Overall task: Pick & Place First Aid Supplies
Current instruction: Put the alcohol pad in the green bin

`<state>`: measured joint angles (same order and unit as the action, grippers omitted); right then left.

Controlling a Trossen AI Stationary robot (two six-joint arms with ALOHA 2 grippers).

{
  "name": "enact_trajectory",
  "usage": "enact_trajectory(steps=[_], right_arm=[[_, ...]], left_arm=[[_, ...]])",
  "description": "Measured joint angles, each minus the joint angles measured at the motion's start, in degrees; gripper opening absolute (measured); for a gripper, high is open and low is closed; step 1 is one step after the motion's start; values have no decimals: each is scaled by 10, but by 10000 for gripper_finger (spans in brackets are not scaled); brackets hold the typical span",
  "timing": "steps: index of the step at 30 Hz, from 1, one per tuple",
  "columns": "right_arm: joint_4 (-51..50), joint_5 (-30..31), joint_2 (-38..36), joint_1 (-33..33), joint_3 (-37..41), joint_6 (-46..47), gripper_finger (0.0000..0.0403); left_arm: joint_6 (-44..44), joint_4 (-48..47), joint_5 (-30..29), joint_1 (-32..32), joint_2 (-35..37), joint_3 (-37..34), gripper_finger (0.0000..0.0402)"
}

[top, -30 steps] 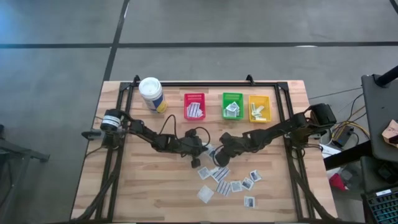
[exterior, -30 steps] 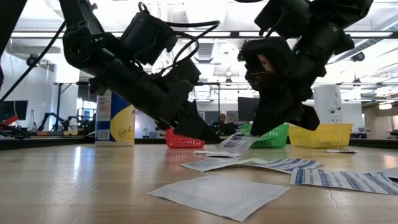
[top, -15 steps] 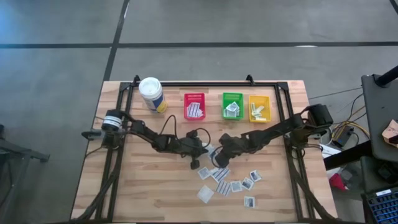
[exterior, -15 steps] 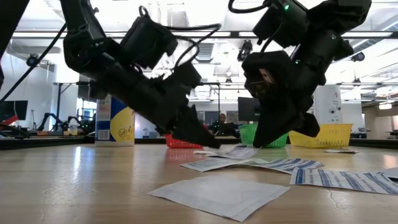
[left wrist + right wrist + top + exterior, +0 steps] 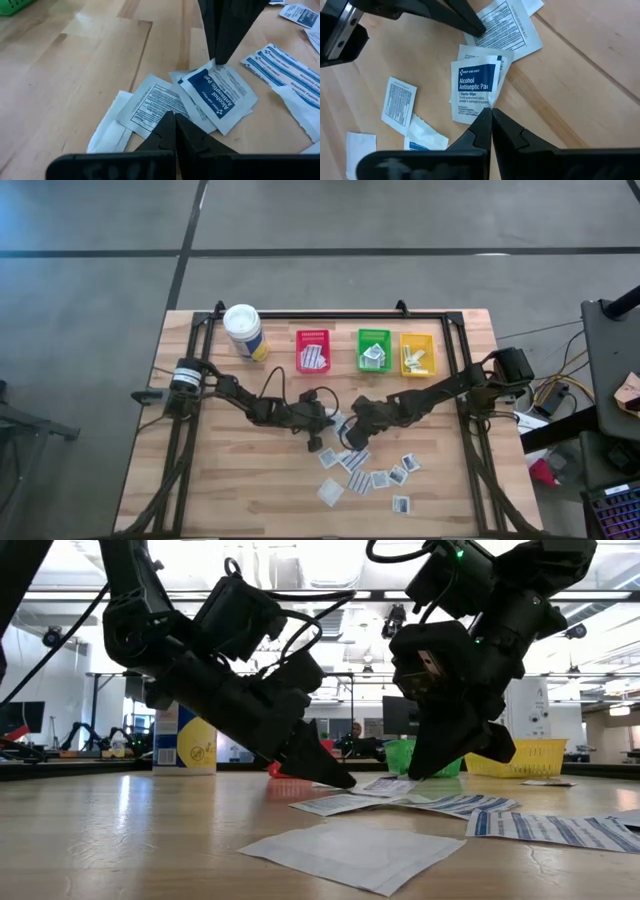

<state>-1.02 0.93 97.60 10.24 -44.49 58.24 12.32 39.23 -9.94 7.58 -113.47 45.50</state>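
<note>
Landmark: the antiseptic pad packet (image 5: 217, 93), white with a dark-blue print, is taken as reference; it is laid flat near the middle of the desk (image 5: 230, 480), on top of other packets.
Left gripper (image 5: 331, 423): closed tight, nothing held; its tip is lowered onto a white printed packet (image 5: 150, 104) just beside the landmark, on the canister side.
Right gripper (image 5: 346, 430): closed tight, landmark packet held; its tip is set at the edge of the landmark packet, opposite the left gripper.
First aid supplies, loose (image 5: 372, 477): many small flat white packets, some blue-striped, are scattered on the desk beyond the landmark, toward the front edge; one plain white square (image 5: 352, 855) is seen nearest the low camera.
First aid supplies, sorted: some packets are already held in the bins behind the landmark.
Red bin (image 5: 312, 351): behind the landmark, at the rear of the desk.
Green bin (image 5: 374, 349): behind the landmark, between red and yellow.
Yellow bin (image 5: 417, 353): beside the green bin, farther right.
Canister (image 5: 244, 332): white with yellow label, stood upright at the rear, well apart from the landmark.
</note>
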Motion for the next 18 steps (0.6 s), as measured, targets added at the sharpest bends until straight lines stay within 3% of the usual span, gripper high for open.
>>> enact_trajectory(steps=[5, 10, 18], right_arm=[[0, -1, 0, 0, 0, -2, 8], [0, -1, 0, 0, 0, -2, 8], [0, -1, 0, 0, 0, 2, 8]], left_arm=[[-9, 10, 4, 1, 0, 0, 0], [-24, 52, 51, 6, 0, -1, 0], [-28, 44, 49, 8, -4, -2, 0]])
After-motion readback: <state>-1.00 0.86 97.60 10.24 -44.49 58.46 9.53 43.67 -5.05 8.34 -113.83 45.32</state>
